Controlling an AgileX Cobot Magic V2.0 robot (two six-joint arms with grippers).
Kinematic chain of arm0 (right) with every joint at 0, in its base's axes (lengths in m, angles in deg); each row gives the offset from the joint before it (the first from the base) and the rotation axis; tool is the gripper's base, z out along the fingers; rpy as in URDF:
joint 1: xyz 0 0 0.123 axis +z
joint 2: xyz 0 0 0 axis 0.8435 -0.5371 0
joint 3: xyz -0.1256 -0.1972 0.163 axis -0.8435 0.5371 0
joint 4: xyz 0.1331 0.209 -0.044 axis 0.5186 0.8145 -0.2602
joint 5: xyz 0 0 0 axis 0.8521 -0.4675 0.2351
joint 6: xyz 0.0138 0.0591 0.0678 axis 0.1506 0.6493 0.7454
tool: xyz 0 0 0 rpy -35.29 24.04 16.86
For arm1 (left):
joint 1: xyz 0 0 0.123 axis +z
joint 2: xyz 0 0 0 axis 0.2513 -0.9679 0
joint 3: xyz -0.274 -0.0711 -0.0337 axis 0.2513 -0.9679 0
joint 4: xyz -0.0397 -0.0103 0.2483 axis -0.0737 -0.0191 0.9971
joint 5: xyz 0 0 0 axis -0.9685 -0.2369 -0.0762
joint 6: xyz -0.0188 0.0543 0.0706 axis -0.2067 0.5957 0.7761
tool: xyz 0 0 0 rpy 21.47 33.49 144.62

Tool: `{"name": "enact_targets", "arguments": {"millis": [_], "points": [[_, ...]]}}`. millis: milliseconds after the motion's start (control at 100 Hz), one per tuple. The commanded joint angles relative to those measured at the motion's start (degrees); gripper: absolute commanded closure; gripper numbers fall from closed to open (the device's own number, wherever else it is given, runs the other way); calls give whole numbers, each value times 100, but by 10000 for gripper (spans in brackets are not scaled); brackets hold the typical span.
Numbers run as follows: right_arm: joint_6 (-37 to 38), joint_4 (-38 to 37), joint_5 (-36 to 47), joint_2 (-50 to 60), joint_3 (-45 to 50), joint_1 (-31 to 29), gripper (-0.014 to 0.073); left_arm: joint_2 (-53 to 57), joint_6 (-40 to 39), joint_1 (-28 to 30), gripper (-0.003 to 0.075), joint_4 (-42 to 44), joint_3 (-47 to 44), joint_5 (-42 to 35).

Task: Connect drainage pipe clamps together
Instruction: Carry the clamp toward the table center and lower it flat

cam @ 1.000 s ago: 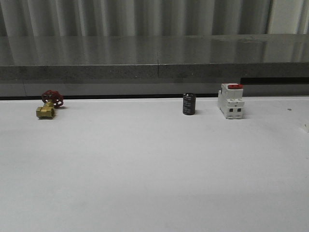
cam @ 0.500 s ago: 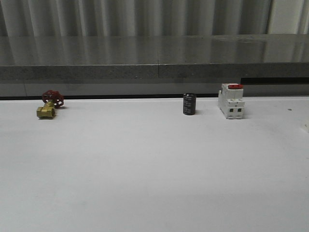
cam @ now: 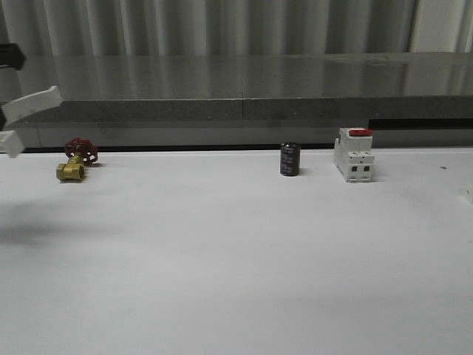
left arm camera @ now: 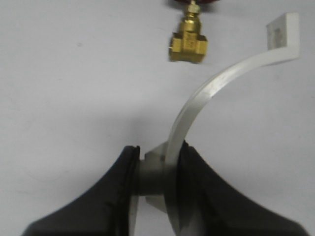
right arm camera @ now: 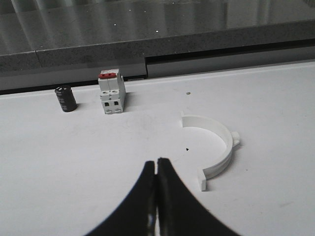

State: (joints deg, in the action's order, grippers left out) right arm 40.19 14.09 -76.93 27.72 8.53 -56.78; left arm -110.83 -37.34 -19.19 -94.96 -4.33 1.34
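My left gripper (left arm camera: 160, 162) is shut on one white half-ring drainage pipe clamp (left arm camera: 216, 93), pinching it near the middle of its arc so both ends stick out past the fingers. In the front view this clamp (cam: 29, 103) hangs in the air at the far left edge, above the table. The other clamp half (right arm camera: 216, 147) lies flat on the white table, just ahead and to one side of my right gripper (right arm camera: 156, 162). That gripper is shut with nothing between its fingers and hovers apart from the clamp.
A brass valve (cam: 72, 170) with a red handwheel sits at the back left, under the held clamp. A dark cylinder (cam: 289, 159) and a white switch with a red top (cam: 353, 155) stand at the back right. A grey ledge (cam: 244, 111) runs behind the table.
The left arm has come into the front view at the far left edge, carrying its clamp half in the air. The things on the table have not moved.
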Motion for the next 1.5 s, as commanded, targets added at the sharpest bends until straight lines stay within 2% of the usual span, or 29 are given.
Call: {"name": "enact_targets", "arguments": {"millis": [0,90,180,390,660,1490], "points": [[-69,0,426,105,-89,-34,661,244,-920,-604,729,577,107,-161],[-69,0,426,105,-89,-34,661,179,-1562,-1272,729,1049,98,-285],[-69,0,426,105,-89,-34,661,46,-1774,-1786,729,1122,139,-365],[-69,0,426,105,-89,-34,661,-558,-1868,-2389,729,1122,346,-408],[-69,0,426,105,-89,-34,661,-1147,-2125,-2459,729,1132,879,-399],[-69,0,426,105,-89,-34,661,-1722,-2460,-2747,728,1244,883,-410]]}}
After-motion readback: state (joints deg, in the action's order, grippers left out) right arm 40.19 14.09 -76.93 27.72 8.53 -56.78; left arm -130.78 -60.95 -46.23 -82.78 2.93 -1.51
